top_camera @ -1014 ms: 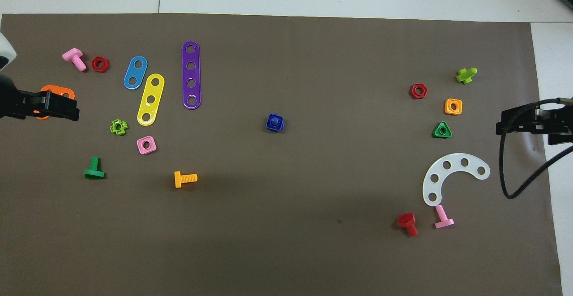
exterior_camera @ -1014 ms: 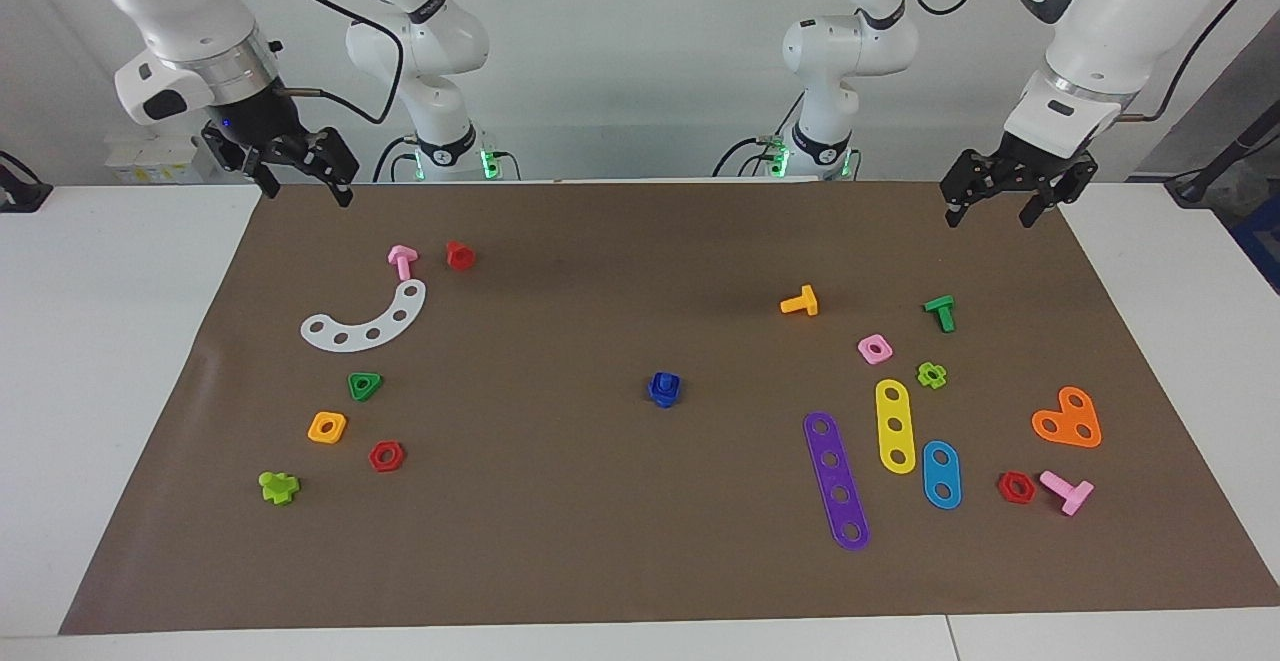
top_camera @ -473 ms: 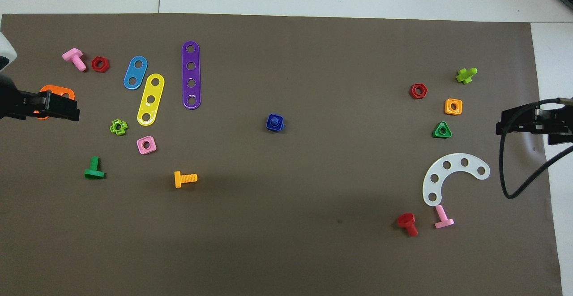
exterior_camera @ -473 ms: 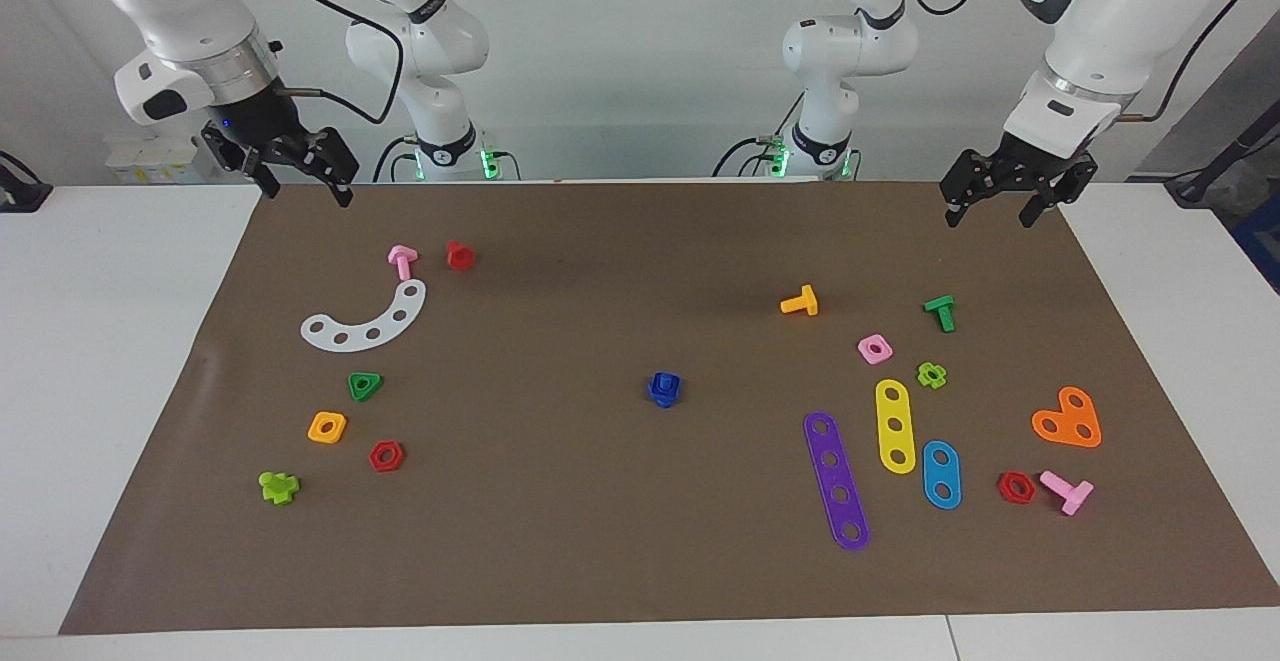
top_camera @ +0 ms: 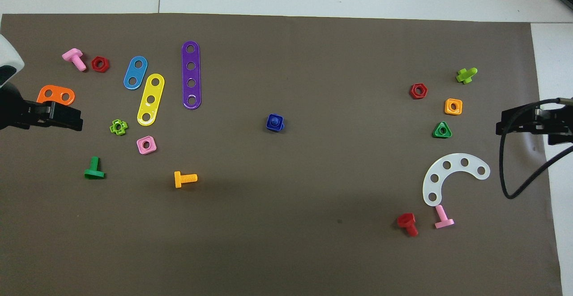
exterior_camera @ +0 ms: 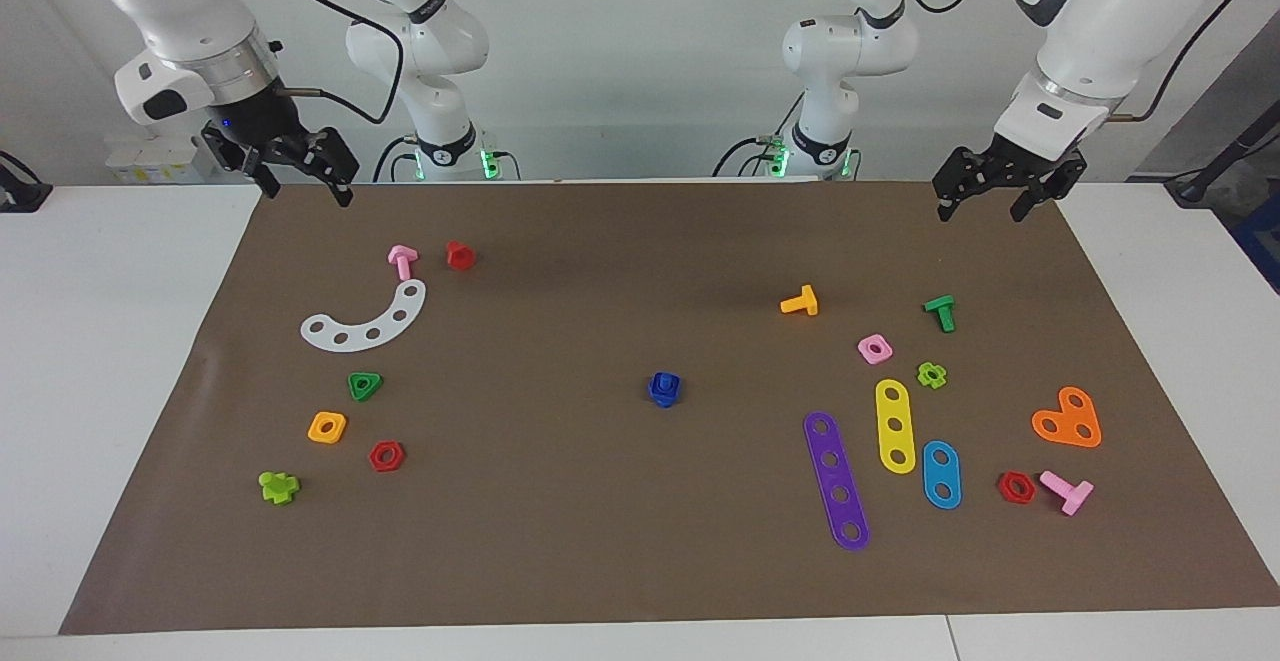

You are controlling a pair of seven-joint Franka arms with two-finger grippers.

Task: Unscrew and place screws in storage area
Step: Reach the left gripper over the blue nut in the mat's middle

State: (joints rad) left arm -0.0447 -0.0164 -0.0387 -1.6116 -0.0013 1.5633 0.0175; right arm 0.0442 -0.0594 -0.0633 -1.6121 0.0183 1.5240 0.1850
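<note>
The dark-blue screw (exterior_camera: 664,388), a bolt with its square nut threaded on it, stands alone in the middle of the brown mat; it also shows in the overhead view (top_camera: 275,122). My left gripper (exterior_camera: 980,213) hangs open and empty over the mat's edge at the left arm's end, well away from the screw; it also shows in the overhead view (top_camera: 74,121). My right gripper (exterior_camera: 308,196) hangs open and empty over the mat's edge at the right arm's end (top_camera: 501,128).
Toward the left arm's end lie an orange bolt (exterior_camera: 800,302), a green bolt (exterior_camera: 940,312), a pink nut (exterior_camera: 874,348), purple (exterior_camera: 837,480), yellow and blue strips, and an orange heart plate (exterior_camera: 1068,418). Toward the right arm's end lie a white arc (exterior_camera: 365,320), a red bolt (exterior_camera: 460,255) and several nuts.
My left gripper has shifted slightly toward the middle, uncovering the orange heart plate in the overhead view. The right arm and the screw have not moved.
</note>
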